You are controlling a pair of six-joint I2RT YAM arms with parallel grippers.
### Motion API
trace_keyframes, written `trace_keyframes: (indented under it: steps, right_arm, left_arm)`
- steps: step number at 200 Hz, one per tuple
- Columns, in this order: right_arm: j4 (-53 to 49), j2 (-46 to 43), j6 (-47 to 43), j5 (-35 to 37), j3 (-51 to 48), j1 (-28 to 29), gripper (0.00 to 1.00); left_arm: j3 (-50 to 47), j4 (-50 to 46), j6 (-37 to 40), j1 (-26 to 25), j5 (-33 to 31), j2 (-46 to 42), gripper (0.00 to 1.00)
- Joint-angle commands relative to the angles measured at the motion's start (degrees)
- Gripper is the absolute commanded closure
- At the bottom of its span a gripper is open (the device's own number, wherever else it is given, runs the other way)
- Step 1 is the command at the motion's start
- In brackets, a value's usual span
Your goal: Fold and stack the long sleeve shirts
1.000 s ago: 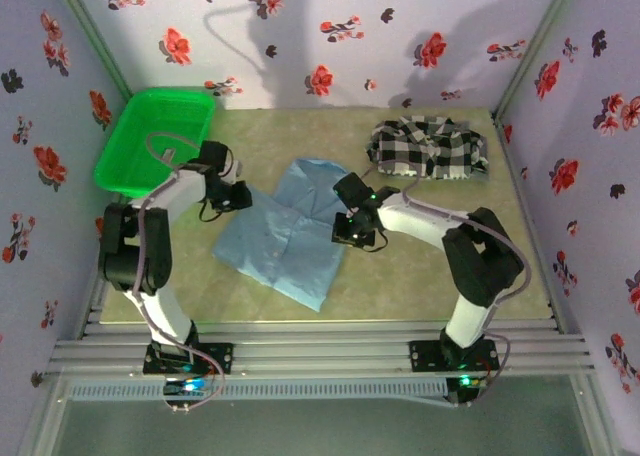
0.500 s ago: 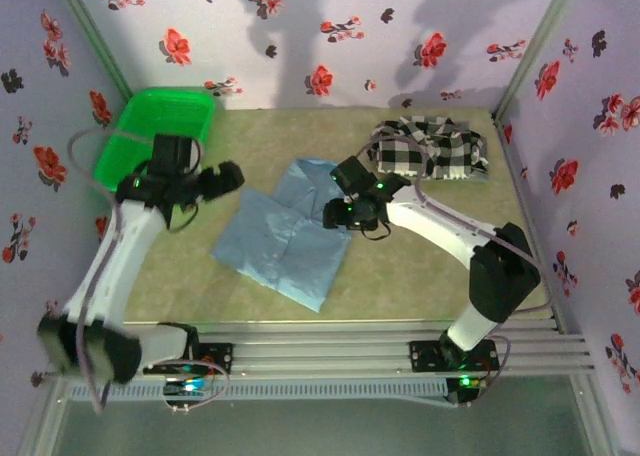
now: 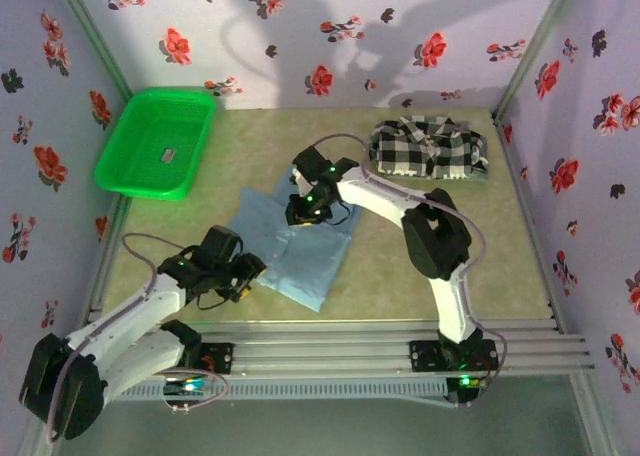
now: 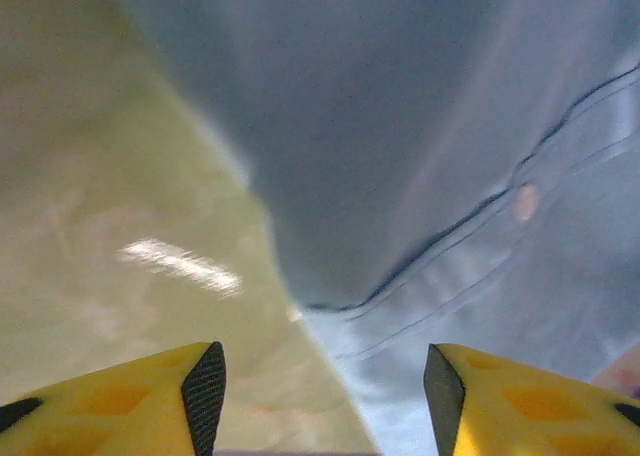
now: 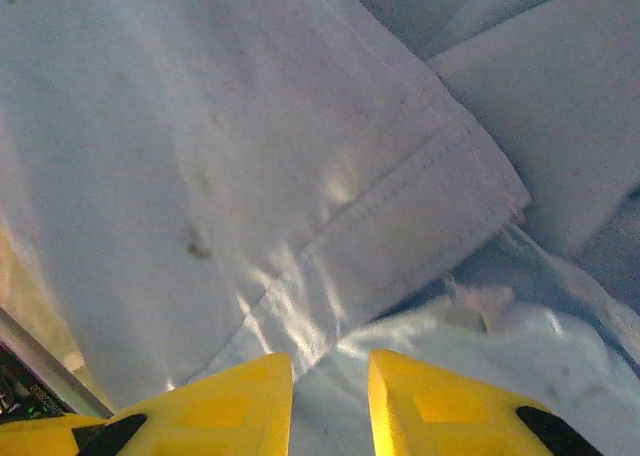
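Blue shirt (image 3: 290, 244) lies partly folded mid-table, with the checked shirt (image 3: 430, 148) folded near the far right corner, well apart from it. The left gripper (image 4: 320, 401) sits low at the blue shirt's near-left edge, fingers spread, with the cloth edge and table (image 4: 100, 176) ahead. The right gripper (image 5: 330, 401) hangs over the shirt's far part (a stitched hem beneath), fingers nearly together; whether they pinch cloth cannot be told. A green basket (image 3: 140, 126) stands far left.

Cool violet-tinted light from above, soft grey shadows across the flowered back wall (image 3: 300, 16), left wrist view smeared by motion blur, white glare streak on the table (image 4: 90, 156), right wrist close-up soft-focused, bright patches on the light blue shirt (image 5: 200, 126)
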Motion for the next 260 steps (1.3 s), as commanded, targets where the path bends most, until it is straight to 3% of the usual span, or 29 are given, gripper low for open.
trace_keyframes:
  steps: [1, 47, 73, 106, 143, 172, 213, 232, 260]
  right_arm:
    - [-4.31, 3.4, -3.46, -4.05, 4.61, -1.21, 0.73]
    - [-4.98, 8.27, -4.48, -1.3, 6.49, -3.75, 0.77]
    - [-6.47, 11.13, -6.1, -1.3, 7.62, -4.12, 0.79]
    - [-5.21, 12.05, -6.04, -1.57, 6.28, -4.23, 0.8]
    - [-5.14, 12.33, -6.13, -2.37, 5.19, -5.36, 0.82]
    - [-5.21, 12.3, -6.78, -3.3, 4.54, -5.63, 0.81]
    - [-6.19, 12.01, -7.92, -4.0, 4.49, -5.64, 0.81]
    - [-6.49, 11.96, -8.15, -4.04, 4.23, -5.63, 0.81]
    - [-6.94, 12.19, -8.39, -4.38, 4.15, -5.63, 0.81]
  left_arm:
    - [-0.73, 10.74, -7.51, -1.71, -3.06, 3.69, 0.44]
    - [-1.09, 13.99, -12.27, -7.31, -8.02, 11.22, 0.46]
    - [-0.69, 12.3, -16.0, -11.21, -12.11, 11.88, 0.4]
    - [2.75, 3.77, -20.69, -17.57, -18.39, 10.64, 0.22]
    - [4.39, 0.13, -28.44, -23.75, -24.93, 10.67, 0.17]
    - [3.45, 2.23, -31.24, -24.45, -29.79, 11.48, 0.19]
    - [-2.5, 15.47, -32.9, -24.0, -35.79, 13.12, 0.31]
    - [-3.39, 22.05, -32.32, -22.81, -33.87, 16.51, 0.38]
    - [-1.5, 18.42, -33.57, -23.67, -32.82, 18.3, 0.38]
